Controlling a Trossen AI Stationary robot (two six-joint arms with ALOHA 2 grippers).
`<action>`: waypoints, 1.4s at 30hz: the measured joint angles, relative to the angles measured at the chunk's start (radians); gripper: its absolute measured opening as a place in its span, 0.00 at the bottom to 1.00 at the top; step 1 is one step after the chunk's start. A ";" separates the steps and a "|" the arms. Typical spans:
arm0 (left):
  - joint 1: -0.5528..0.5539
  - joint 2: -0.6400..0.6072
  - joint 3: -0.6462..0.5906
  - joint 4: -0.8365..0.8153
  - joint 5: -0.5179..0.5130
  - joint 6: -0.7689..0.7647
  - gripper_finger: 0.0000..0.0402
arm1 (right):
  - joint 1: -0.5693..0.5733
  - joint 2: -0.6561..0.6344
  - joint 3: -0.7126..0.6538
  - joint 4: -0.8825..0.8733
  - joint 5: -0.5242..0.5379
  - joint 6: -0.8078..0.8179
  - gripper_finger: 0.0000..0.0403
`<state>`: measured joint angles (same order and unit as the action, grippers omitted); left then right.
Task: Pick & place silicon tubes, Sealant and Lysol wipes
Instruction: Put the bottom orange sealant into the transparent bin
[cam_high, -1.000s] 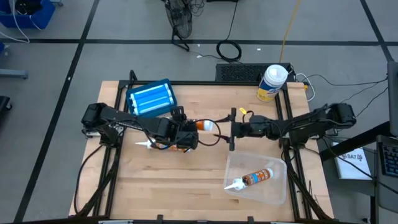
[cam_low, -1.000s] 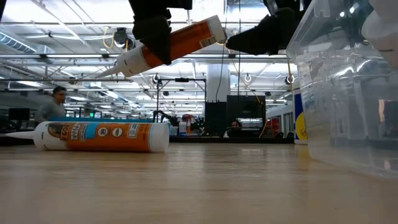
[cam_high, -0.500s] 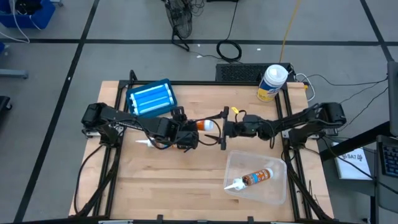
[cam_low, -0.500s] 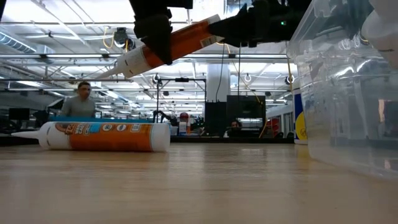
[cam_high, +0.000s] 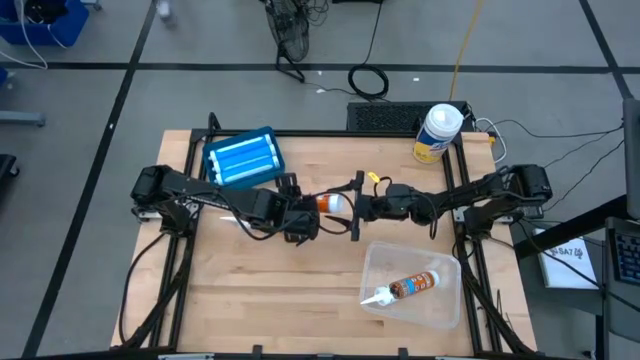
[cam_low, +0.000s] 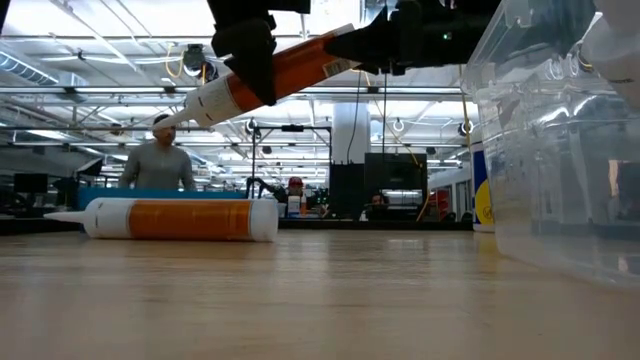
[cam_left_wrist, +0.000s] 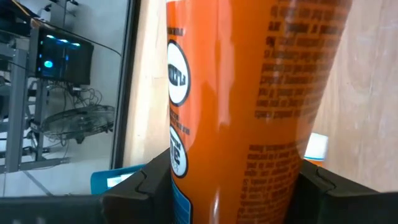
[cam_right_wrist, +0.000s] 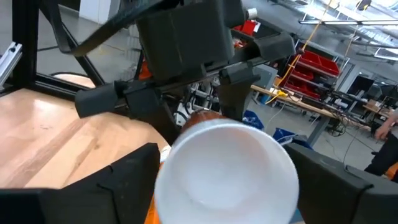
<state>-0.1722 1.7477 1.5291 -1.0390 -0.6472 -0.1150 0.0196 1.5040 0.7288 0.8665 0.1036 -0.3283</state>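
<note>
Left tool (cam_high: 293, 222) clamps an orange sealant tube (cam_low: 262, 76) around its body and holds it lifted above the counter (cam_high: 300, 290), tilted so the nozzle points down and away while the flat white base faces the middle of the counter. That tilt looks deliberate: it offers the base end to the right tool (cam_high: 355, 208), which sits just at that end with its fingers spread on either side of the tube's rim, not gripping as far as the right wrist view shows. The arrangement reads as a hand-over between arms, since the clear bin (cam_high: 448, 300) lies on the right arm's side of the counter, nearer the front edge, and the left arm would have to reach across to get there.

One brown tube (cam_high: 412, 286) already lies in that bin, nozzle toward the left. A second orange tube (cam_low: 180, 219) rests on its side on the counter below the lifted one, apart from both tools. The Lysol wipes (cam_high: 438, 133) stand upright at the far right corner of the counter, well apart from the arms and not yet moved. A blue tray (cam_high: 242, 158) sits at the far left. A person (cam_low: 158, 165) shows in the room beyond.
</note>
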 joint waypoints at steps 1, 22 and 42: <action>0.000 0.000 0.000 0.000 0.001 0.000 0.52 | 0.000 0.000 0.000 -0.003 0.000 0.001 0.75; -0.010 -0.014 0.000 -0.010 0.095 -0.082 0.75 | 0.031 -0.003 0.000 -0.036 0.029 -0.036 0.54; -0.111 -0.192 0.001 -0.015 0.122 -0.093 0.84 | 0.330 -0.298 -0.002 -0.162 0.139 -0.129 0.54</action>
<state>-0.2836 1.5558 1.5299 -1.0538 -0.5247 -0.2081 0.3495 1.2058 0.7273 0.7043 0.2425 -0.4574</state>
